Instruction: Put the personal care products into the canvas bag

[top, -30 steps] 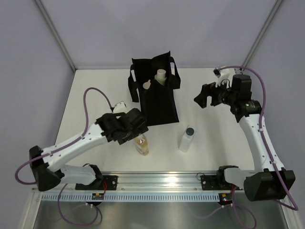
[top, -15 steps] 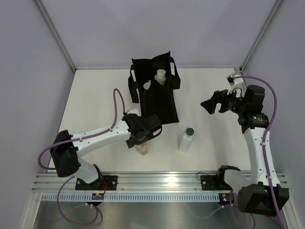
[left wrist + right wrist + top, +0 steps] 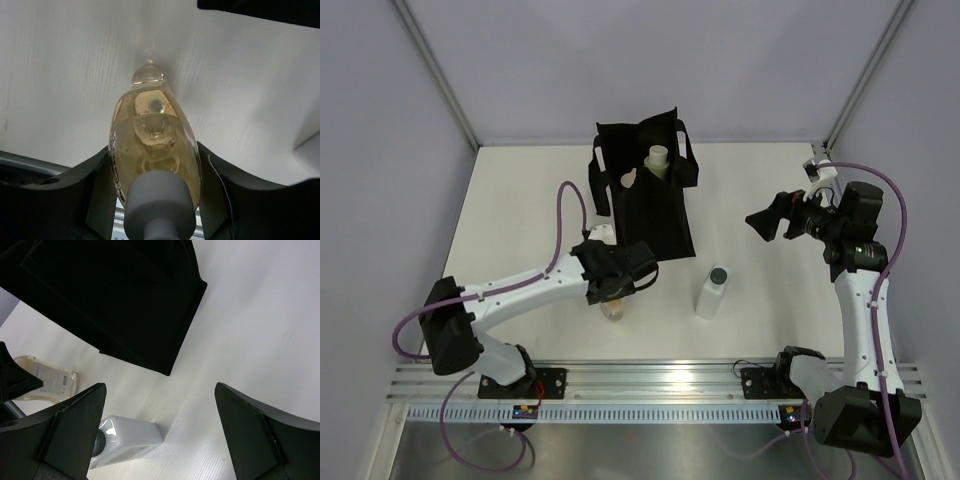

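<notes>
- On the desk (image 3: 520, 200), out past my bases, the canvas bag (image 3: 655, 215) is the biggest thing going: black, soft and slumped, with pale bottle tops (image 3: 658, 160) already poking from its far mouth.
- My left arm (image 3: 520, 290) is the news. In the last second it has swung in and dropped from above the amber bottle to sit right over it, so the pick is on.
- My right arm (image 3: 855, 280) has drawn back toward the right edge and made room. The right jaws are spread wide with nothing between them.
- The white bottle (image 3: 712, 292) with the black cap waits on the desk near the bag's near right corner, untouched. I reckon it's next.
- The amber bottle (image 3: 152, 145) stands upright just in front of the bag's near edge. It is see-through, with golden liquid inside, rounded flanks, and a grey cap toward my wrist.
- The left jaws have closed in on it, with a finger against each flank as far as I can see. It is not lifted yet.
</notes>
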